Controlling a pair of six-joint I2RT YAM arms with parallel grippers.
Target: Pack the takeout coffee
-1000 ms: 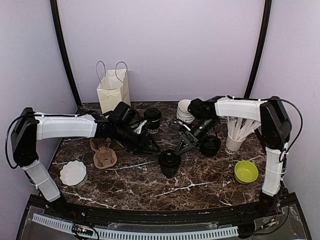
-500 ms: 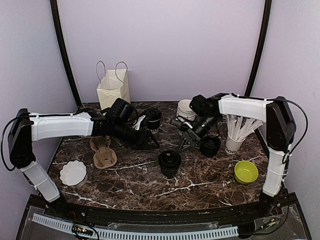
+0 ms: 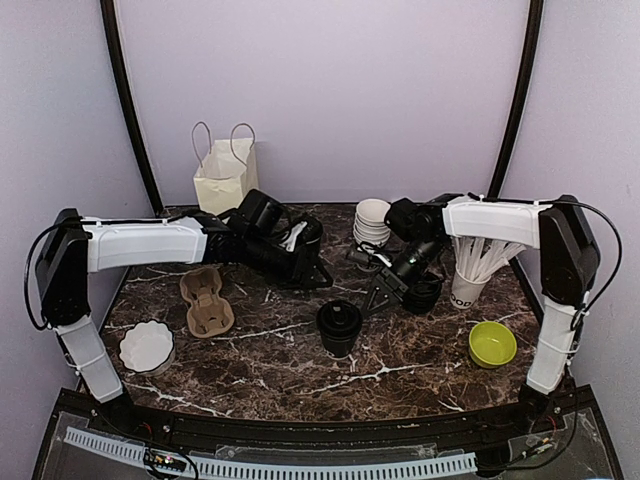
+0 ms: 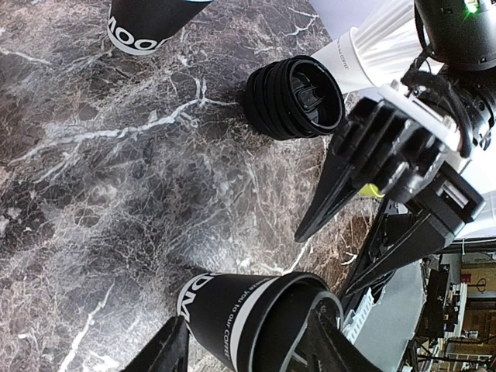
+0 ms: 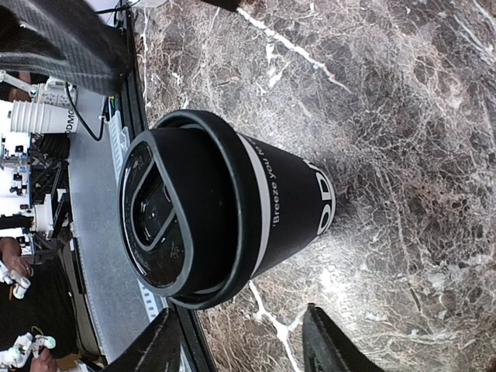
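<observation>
One takeout coffee cup [image 3: 340, 326], black and white-banded with a black lid, stands in the middle of the table. My left gripper [image 3: 318, 280] hangs open just behind and left of it. In the left wrist view the cup [image 4: 232, 314] shows between the spread fingertips of that gripper [image 4: 248, 316], untouched. My right gripper [image 3: 378, 298] is open to the cup's right. In the right wrist view the cup [image 5: 225, 217] stands ahead of that gripper's [image 5: 242, 310] fingertips, apart from them. A second cup [image 4: 147, 23] stands farther back.
A stack of black lids [image 3: 422, 292] and a cup of white sticks [image 3: 468, 272] sit by the right arm, a green bowl [image 3: 492, 343] nearer. White bowls [image 3: 372, 222] are at the back, a paper bag [image 3: 225, 180] back left, a cardboard cup carrier [image 3: 207, 300] and white dish [image 3: 147, 345] left.
My left arm has swung toward the back and right, carrying its gripper away from the carrier. The right gripper has shifted slightly right and nearer. The middle cup has not moved.
</observation>
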